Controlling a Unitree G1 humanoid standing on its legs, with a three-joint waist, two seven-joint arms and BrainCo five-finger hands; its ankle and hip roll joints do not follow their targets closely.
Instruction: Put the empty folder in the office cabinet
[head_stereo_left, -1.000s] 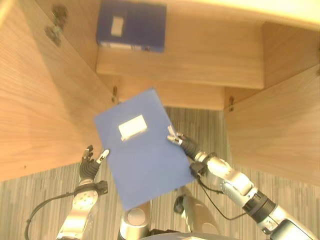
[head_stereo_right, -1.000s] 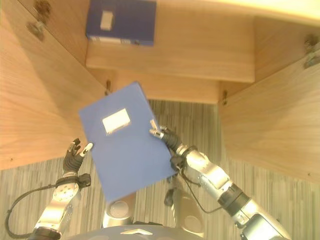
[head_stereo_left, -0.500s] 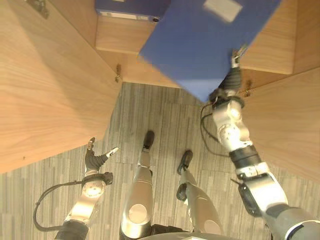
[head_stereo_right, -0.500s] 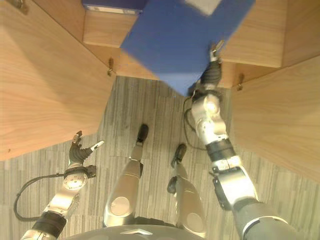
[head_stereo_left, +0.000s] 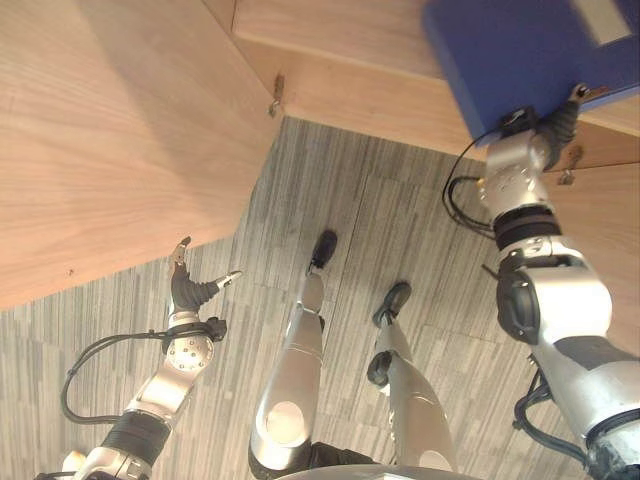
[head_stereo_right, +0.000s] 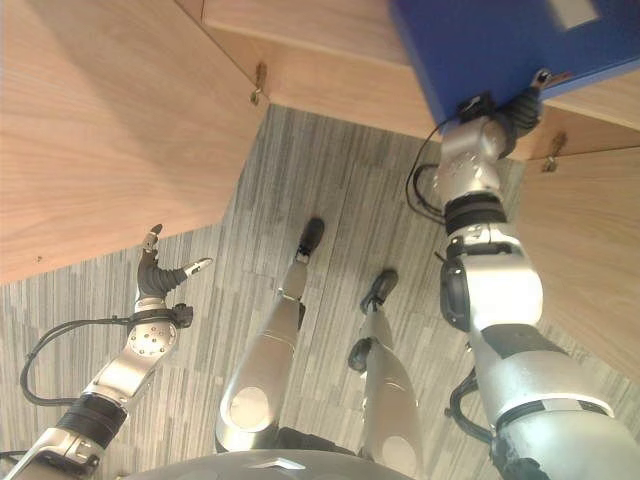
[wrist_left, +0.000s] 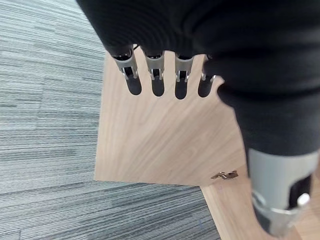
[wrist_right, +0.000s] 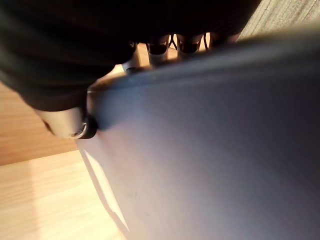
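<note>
At upper right of the head views, the right hand (head_stereo_left: 556, 122) is raised to the lower edge of the blue folder (head_stereo_left: 520, 55), its fingers (head_stereo_right: 541, 78) and thumb pinching that edge. From the right wrist view, the folder (wrist_right: 225, 150) lies close across the frame with the dark fingertips (wrist_right: 159, 48) showing past its far edge and the thumb pressed on its near face. A pale label (head_stereo_left: 603, 18) sits on the cover near the top of the frame. The folder is held up against the front of the cabinet (head_stereo_left: 340, 60), overlapping the wooden shelf edge; how far it reaches inside cannot be told.

Lower left, well apart from the folder, the left hand (head_stereo_left: 190, 295) hangs above the grey striped floor (head_stereo_left: 380, 220), fingers spread and relaxed, holding nothing. Its wrist view shows the fingers (wrist_left: 156, 75) straight in a row over a wooden door (wrist_left: 160, 140) with a small metal hinge (wrist_left: 225, 175).

An open cabinet door (head_stereo_left: 110, 150) stands wide at left, a hinge (head_stereo_left: 275, 97) at its inner corner. Another door panel (head_stereo_left: 610, 230) stands at right beyond the raised arm, with a hinge (head_stereo_left: 570, 170) just beside the hand.
</note>
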